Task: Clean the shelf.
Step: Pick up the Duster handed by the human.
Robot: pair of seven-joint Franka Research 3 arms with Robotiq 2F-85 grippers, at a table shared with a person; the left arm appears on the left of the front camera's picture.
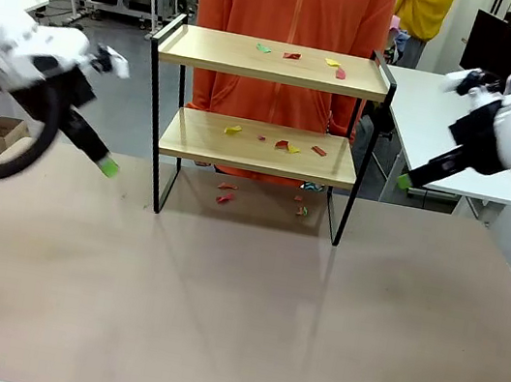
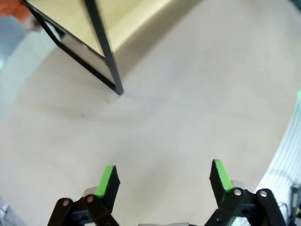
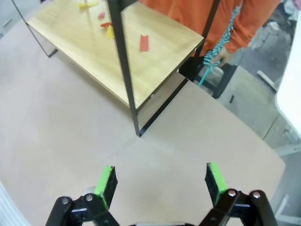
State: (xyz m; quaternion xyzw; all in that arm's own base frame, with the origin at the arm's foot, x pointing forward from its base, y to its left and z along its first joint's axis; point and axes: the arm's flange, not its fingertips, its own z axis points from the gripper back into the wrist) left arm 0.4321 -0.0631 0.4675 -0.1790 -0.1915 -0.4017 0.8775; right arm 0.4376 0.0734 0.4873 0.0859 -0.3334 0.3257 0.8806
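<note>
- Left jaws first: they're spread wide with nothing between the green pads (image 2: 107, 181), just bare table (image 2: 188, 108) under them.
- Same on your right: jaws wide, pads (image 3: 214, 176) empty and hanging over open table.
- The shelf (image 1: 220, 51) stands at the far middle of the table, right in front of the person in the orange top (image 1: 297, 2). Its long axis runs left to right across the front view, so each arm faces one short end.
- Your left jaws sit off the left end, well above the table. Your right jaws sit off the right end, a little higher up, about level with the lower board. Both are well apart from the frame.
- I'd call it a toss-up on which is nearer. The right wrist view looks at the lower board (image 3: 155, 66) on a slant from its front right corner, but that side still looks better lined up to me.
- The mess is small coloured scraps on the top board (image 1: 292, 56), more on the lower board (image 1: 283, 145), and a few on the table under the shelf (image 1: 227, 186).
- Hard to see:
  - The left wrist view cuts the shelf (image 2: 127, 19) off at the top edge, so you get one foot and a bit of board.
  - Both arms are blurry in the front view.
  - Something teal and coiled (image 3: 214, 56) hangs by the person's hand behind the shelf, and I can't tell what it is.
</note>
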